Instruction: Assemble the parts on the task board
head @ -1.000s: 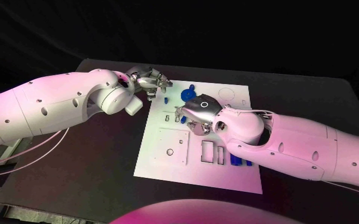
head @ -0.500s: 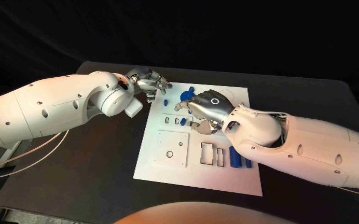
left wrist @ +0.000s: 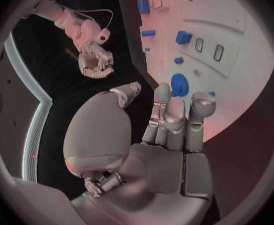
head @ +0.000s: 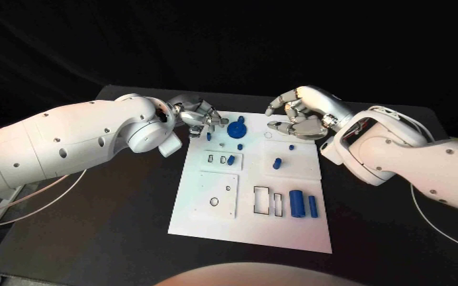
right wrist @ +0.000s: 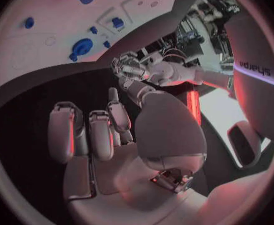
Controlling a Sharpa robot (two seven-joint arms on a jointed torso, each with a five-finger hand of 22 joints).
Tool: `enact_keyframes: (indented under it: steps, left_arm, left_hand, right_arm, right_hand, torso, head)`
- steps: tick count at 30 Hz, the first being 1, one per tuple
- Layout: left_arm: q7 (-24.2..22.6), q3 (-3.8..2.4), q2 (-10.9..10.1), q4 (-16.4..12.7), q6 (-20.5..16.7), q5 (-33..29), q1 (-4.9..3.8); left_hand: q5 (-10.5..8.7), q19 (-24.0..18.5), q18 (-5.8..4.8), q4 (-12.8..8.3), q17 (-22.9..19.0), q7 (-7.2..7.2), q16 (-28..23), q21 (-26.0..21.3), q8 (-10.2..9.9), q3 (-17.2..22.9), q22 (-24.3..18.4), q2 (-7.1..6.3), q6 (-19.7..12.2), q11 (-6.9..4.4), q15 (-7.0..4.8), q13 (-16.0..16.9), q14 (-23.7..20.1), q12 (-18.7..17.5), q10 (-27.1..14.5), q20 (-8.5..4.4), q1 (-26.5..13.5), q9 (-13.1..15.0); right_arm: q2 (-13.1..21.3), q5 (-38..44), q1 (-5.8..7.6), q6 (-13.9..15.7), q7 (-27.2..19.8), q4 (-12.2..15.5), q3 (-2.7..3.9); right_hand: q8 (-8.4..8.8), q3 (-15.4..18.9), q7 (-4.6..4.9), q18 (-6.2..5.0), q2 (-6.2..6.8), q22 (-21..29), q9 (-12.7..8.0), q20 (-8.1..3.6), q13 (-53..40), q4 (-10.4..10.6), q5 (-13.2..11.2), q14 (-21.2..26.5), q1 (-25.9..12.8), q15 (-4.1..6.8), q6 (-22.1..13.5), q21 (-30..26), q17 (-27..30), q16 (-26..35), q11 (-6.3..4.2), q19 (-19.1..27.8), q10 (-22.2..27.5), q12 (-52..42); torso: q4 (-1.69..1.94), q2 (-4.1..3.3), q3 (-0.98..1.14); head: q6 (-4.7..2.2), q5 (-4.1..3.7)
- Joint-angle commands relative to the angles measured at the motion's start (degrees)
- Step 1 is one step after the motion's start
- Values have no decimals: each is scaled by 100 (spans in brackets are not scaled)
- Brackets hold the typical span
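The white task board [head: 218, 187] lies in the middle of the black table. A round blue part [head: 237, 127] sits near its far edge, small blue parts [head: 276, 163] lie mid-board, and two long blue parts [head: 297, 201] lie side by side near the right edge. My left hand [head: 196, 116] hovers at the board's far left corner, fingers apart, holding nothing. My right hand [head: 300, 116] is raised over the far right corner, fingers loosely bent and empty. In the left wrist view my left hand [left wrist: 174, 130] reaches toward the round part [left wrist: 179, 83]. My right hand [right wrist: 102, 135] shows an empty palm.
Rectangular slots [head: 265, 199] and a raised plate with holes [head: 218, 195] mark the board's near half. Black table [head: 105, 233] surrounds the board on all sides. The left wrist view shows the right hand [left wrist: 94, 65] beyond the board's edge.
My right hand has lifted off the middle of the board and swung back to its far right corner, uncovering the small blue parts there. The left hand has hardly moved.
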State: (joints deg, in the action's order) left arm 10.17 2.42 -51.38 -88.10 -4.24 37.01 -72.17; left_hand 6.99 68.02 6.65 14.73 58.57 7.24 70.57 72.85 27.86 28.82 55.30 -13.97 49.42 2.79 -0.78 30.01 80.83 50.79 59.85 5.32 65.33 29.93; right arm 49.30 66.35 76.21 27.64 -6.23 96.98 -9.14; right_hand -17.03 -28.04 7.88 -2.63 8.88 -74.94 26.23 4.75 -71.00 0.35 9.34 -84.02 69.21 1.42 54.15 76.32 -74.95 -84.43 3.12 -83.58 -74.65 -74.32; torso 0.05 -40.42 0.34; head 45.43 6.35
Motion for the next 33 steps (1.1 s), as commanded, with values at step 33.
enact_keyframes:
  steps: [33]
  left_arm:
    - [2030,30,1424,688,2759,2634,-445]
  left_hand:
    - [-56,764,-180,212,287,-250,209,658,573,-1120,1171,439,177,-224,-228,1084,244,1073,654,-209,-445,532]
  right_arm:
    - [542,-3054,64,-100,-415,-487,-3]
  right_hand:
    - [-376,242,-3,-56,79,-970,268,25,82,226,233,-353,-99,-39,-390,-133,-406,37,1,39,108,83]
  torso:
    - [-29,71,23]
  head:
    - [106,-24]
